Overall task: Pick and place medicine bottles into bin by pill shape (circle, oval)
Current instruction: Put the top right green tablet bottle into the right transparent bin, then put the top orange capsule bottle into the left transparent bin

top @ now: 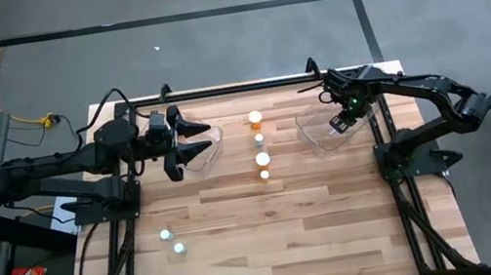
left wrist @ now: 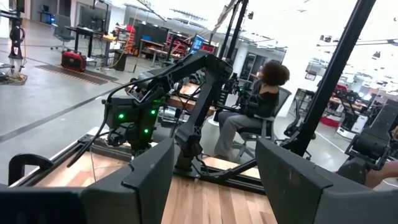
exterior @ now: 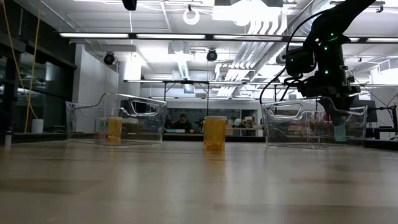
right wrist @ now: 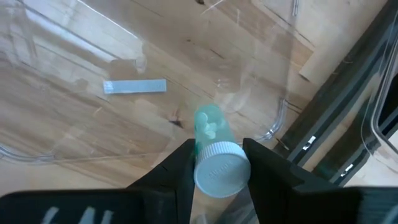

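My right gripper [top: 340,123] points down into the clear right bin [top: 319,136], shut on a pale teal medicine bottle [right wrist: 210,127] with a white cap. The bottle also shows in the low view [exterior: 339,130], inside the bin. My left gripper [top: 196,146] hovers level over the clear left bin [top: 214,154], open and holding nothing [left wrist: 214,186]. Several orange bottles [top: 255,117] stand upright in a row mid-table. Two pale bottles [top: 172,242] stand near the left front. My right gripper pinches the bottle at its white cap [right wrist: 217,171] between its two fingers [right wrist: 180,168]. The fingers come from above and point down. The bottle hangs cap up, slightly tilted, inside the right bin and above its floor.
A pale strip [right wrist: 135,86] lies on the right bin's floor. An orange bottle [exterior: 115,129] shows through the left bin's wall [exterior: 81,121]. A black frame rail [top: 247,86] runs along the far edge. Bare wood [top: 291,239] covers the near half of the table.
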Controlling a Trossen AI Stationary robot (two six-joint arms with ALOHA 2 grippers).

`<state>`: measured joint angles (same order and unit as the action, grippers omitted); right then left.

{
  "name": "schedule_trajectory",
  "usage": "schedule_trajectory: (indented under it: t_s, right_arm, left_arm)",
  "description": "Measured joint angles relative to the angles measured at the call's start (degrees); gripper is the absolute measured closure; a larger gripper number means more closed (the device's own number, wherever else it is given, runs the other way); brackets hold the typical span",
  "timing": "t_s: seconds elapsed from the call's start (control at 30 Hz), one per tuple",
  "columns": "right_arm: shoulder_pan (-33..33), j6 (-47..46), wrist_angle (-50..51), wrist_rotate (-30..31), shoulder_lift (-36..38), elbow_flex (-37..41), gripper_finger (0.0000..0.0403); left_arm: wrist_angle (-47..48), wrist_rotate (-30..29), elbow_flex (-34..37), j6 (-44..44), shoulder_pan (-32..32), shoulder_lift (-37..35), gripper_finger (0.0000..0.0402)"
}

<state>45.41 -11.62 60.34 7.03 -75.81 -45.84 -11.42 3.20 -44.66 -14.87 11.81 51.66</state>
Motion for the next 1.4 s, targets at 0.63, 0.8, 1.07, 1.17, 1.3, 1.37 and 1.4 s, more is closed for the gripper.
schedule_trajectory:
  t_s: [0.63,0.8,1.07,1.17,1.3,1.37,1.4]
  right_arm:
    - [-0.09,4.01,-3.4,0.11,5.97,-2.7,0.0217]
    - [-1.94,4.15,-10.23,-4.18,16.89,-2.99,0.0217]
    - [-15.54,-2.83,-29.91,-7.76,29.48,-3.02,0.0217]
    - [-21.89,-3.21,-37.22,-7.74,30.27,-3.02,0.0217]
    - [-28.73,-0.68,-44.26,-7.73,29.49,-3.02,0.0217]
    - [-31.43,2.24,-45.15,-7.73,28.94,-3.02,0.0217]
    - [-32.42,3.72,-45.37,-7.73,28.68,-3.02,0.0217]
  left_arm:
    - [0.0,0.66,0.0,0.02,0.0,0.0,0.0188]
    - [0.0,0.66,0.0,0.04,0.0,0.0,0.0188]
    - [0.0,0.62,0.0,0.04,0.0,0.0,0.0188]
    - [0.02,0.58,0.0,0.04,0.0,-0.01,0.0188]
    - [0.02,0.42,0.0,0.04,0.0,-0.02,0.0188]
    - [0.02,0.42,0.0,0.04,0.0,-0.01,0.0188]
    - [0.02,0.42,0.0,0.04,0.0,-0.02,0.0188]
